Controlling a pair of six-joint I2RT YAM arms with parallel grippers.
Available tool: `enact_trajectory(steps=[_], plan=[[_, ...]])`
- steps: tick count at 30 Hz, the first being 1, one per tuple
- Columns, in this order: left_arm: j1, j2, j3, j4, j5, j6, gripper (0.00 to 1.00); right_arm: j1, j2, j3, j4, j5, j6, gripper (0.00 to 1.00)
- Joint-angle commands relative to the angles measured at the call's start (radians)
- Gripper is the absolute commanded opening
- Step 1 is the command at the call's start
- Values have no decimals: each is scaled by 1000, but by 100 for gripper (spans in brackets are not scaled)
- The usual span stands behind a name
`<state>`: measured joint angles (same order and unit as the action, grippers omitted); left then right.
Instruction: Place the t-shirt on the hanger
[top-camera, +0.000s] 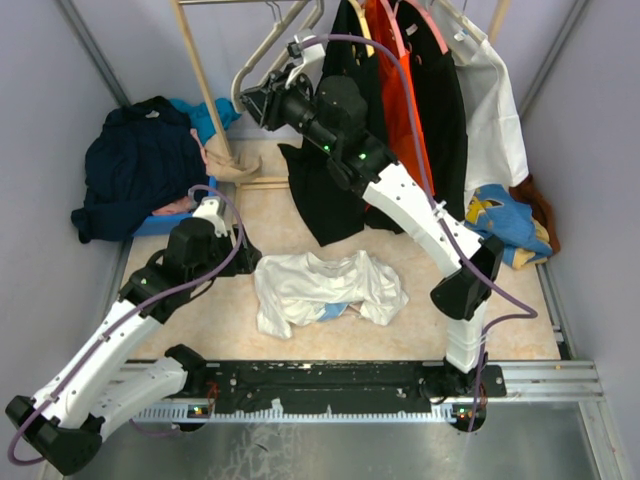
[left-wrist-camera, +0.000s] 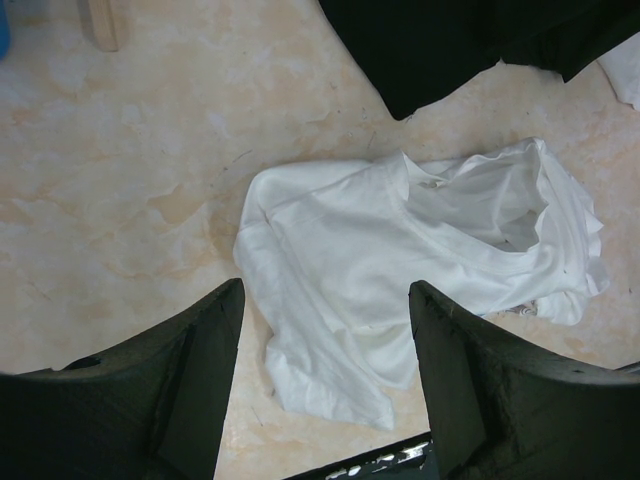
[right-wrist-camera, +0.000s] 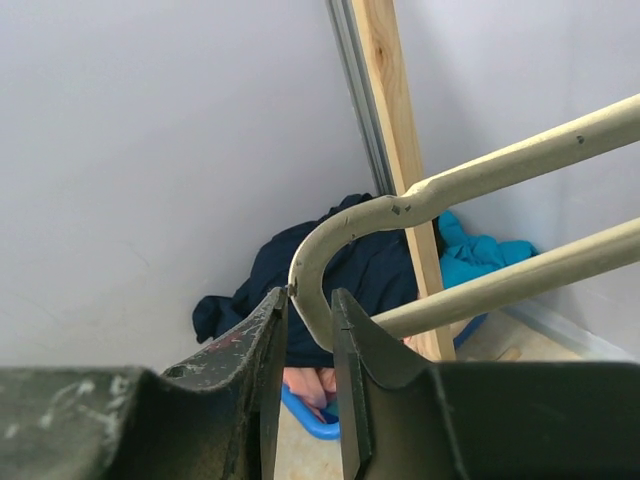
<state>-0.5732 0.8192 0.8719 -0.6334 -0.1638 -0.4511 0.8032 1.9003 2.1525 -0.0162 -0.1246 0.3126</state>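
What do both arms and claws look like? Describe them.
The left arm and right arm have white shells, black joints and looping purple cables. The left claw and right claw have broad black fingers, the right's paint-scuffed.

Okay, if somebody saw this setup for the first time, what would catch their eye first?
Probably the right gripper, raised at the back with its jaws part open at the curved end of the pale hanger. Next is the crumpled white t-shirt lying mid-table, with the left gripper open beside its left edge and pointed at it. A row of dark and orange garments hangs at the back right.
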Motion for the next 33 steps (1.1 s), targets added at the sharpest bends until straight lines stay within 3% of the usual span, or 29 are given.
enact_trajectory(steps=[1,6,7,9,12,25,33], plan=[[2,4,11,10,7,9,73,9,-73,-8,29,29,-28,23],[3,10,16,10,10,12,73,8,-105,-44,36,54,-47,22],[3,11,15,11,12,12,73,7,-106,-46,36,51,-48,25],[3,16,17,12,14,12,73,5,-96,-27,27,42,-49,43],[3,19,20,12,14,12,73,4,-76,1,16,32,-43,46],[3,9,16,6,5,14,73,4,3,93,-7,6,-19,43],[3,1,15,-1,-1,16,73,4,64,175,-28,-12,0,35]])
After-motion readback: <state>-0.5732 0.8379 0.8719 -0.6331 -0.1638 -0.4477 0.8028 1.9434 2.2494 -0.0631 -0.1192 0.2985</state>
